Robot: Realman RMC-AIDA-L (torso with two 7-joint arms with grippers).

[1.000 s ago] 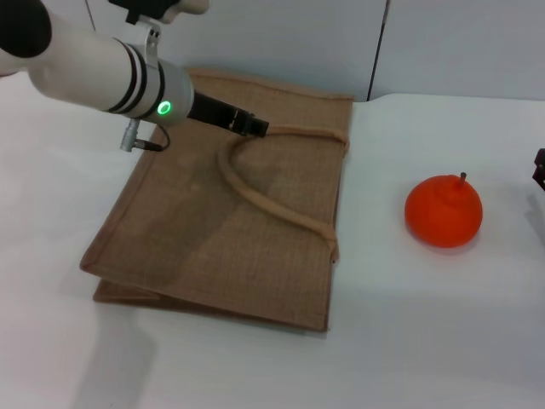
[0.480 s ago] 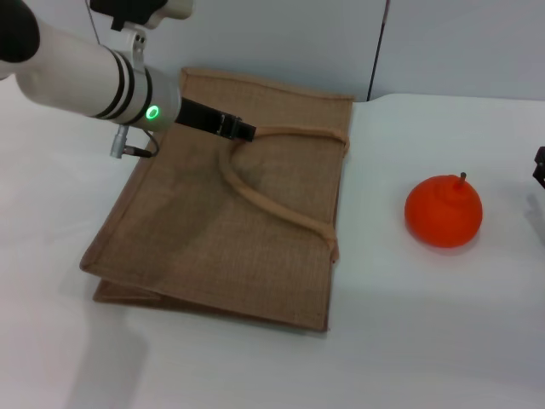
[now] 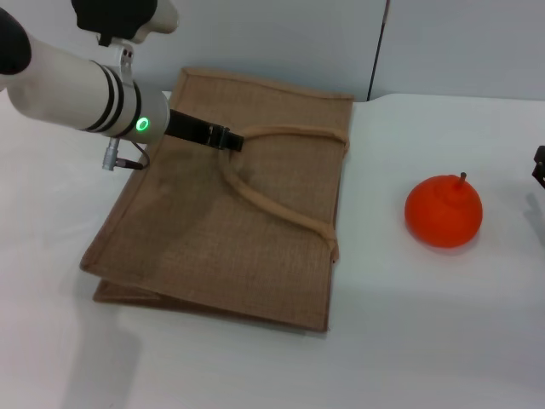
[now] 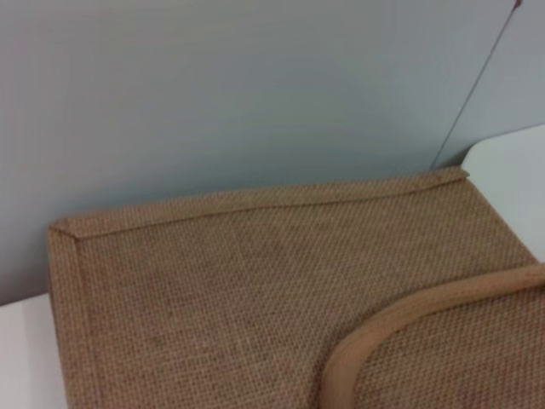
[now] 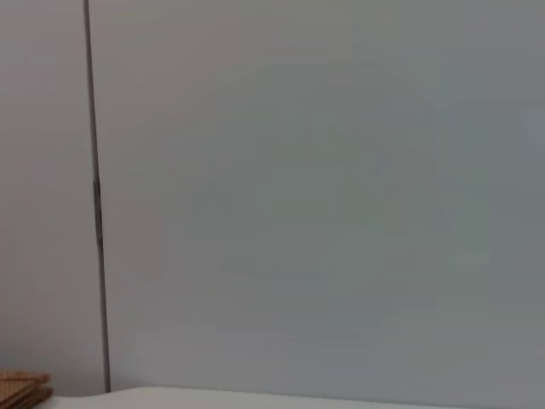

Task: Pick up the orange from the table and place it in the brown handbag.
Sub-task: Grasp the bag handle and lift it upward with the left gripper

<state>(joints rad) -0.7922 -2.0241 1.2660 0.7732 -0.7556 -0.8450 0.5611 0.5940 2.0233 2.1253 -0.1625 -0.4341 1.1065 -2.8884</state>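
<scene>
The brown handbag (image 3: 230, 230) lies flat on the white table (image 3: 426, 341), left of centre. My left gripper (image 3: 226, 138) is over the bag's upper part, part open at the top of its looped handle (image 3: 281, 209). The orange (image 3: 443, 211), with a short dark stem, sits on the table to the right of the bag, apart from it. Only a dark tip of my right gripper (image 3: 540, 167) shows at the right edge, beyond the orange. The left wrist view shows the bag's woven cloth (image 4: 255, 281) and a piece of handle (image 4: 400, 315).
A grey wall (image 3: 298, 34) with a vertical seam stands behind the table. A corner of the bag (image 5: 21, 388) shows in the right wrist view below that wall.
My left gripper has drawn back to the left over the bag, and the top of the handle loop has stayed where it was. The orange and right arm have not moved.
</scene>
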